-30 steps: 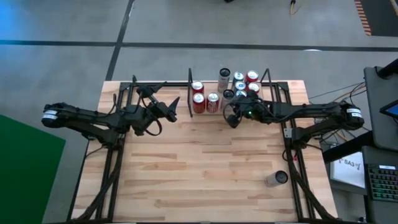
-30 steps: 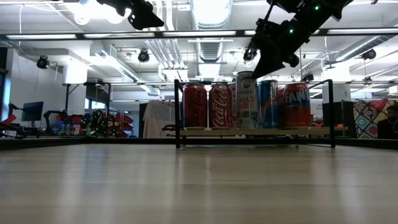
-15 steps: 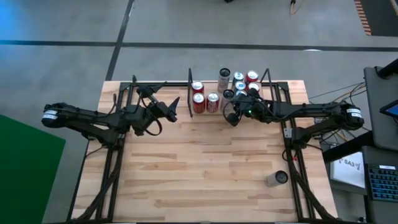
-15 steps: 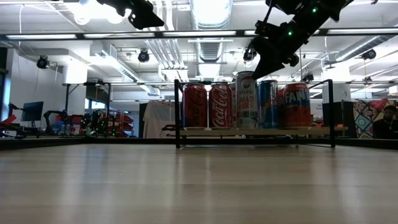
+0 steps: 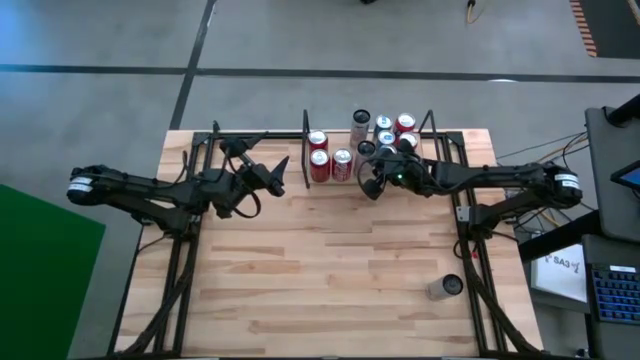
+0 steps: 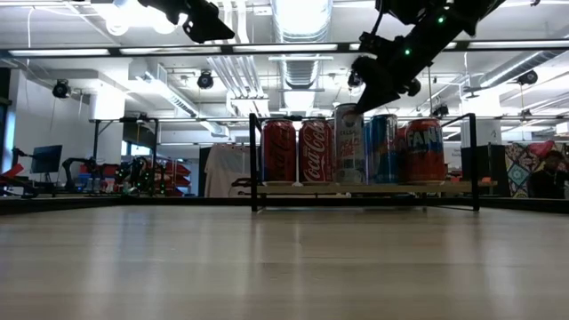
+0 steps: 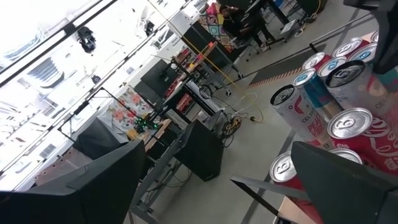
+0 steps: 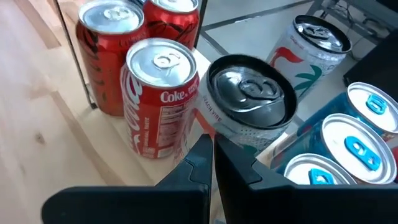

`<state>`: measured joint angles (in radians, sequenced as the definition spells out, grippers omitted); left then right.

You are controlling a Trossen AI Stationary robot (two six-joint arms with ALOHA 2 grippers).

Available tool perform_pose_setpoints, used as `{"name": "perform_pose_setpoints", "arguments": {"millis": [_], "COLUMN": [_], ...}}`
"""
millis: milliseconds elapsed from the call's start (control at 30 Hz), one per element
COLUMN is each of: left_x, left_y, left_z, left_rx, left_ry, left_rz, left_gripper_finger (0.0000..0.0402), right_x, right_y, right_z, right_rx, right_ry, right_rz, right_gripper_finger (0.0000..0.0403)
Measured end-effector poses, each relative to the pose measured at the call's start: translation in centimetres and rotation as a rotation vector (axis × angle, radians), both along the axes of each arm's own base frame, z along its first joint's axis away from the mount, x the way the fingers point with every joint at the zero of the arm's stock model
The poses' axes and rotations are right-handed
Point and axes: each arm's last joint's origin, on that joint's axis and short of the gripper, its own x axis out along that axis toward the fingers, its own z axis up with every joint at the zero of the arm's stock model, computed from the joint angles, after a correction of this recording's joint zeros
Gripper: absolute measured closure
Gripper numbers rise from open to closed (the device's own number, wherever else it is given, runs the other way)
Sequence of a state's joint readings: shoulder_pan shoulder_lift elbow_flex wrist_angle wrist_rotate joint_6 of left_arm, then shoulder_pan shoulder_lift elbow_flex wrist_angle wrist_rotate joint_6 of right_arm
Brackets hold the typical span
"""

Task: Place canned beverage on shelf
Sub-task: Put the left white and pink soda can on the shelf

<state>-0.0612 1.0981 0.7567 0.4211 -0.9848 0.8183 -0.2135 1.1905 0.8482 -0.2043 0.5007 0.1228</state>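
At the shelf's front edge we see the right gripper (image 5: 371, 183) with fingers closed on nothing, tip just in front of the silver can (image 8: 249, 99). That can stands upright, long axis vertical, on the shelf (image 6: 373, 188) beside a Coke can (image 8: 160, 93). The left gripper (image 5: 272, 176) hangs wide open, well apart.

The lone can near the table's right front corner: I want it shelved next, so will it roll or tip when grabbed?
The can stands upright, its round top showing from above, so it probably won't roll. It looks tall and narrow, so an off-centre nudge might tip it. Its smooth metal wall may be slippery for a pincer.
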Motion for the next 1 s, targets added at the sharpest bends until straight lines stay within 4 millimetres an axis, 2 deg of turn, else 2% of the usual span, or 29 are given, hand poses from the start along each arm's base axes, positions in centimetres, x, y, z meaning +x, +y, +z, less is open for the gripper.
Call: {"name": "perform_pose_setpoints", "arguments": {"millis": [733,1000], "left_x": [0.01,0.02], "left_y": [0.0,0.0], "left_z": [-0.19,-0.28], "left_rx": [-0.015,-0.025], "left_ry": [0.0,-0.004], "left_rz": [-0.001,-0.002], "left_gripper_finger": [0.0012,0.0013], "right_x": [0.39,0.37], "right_y": [-0.05,-0.81], "right_z": [-0.25,-0.56], "right_rx": [0.024,0.022], "right_ry": [-0.008,0.004], "right_rz": [0.046,0.021], "right_gripper_finger": [0.0394,0.0394]}}
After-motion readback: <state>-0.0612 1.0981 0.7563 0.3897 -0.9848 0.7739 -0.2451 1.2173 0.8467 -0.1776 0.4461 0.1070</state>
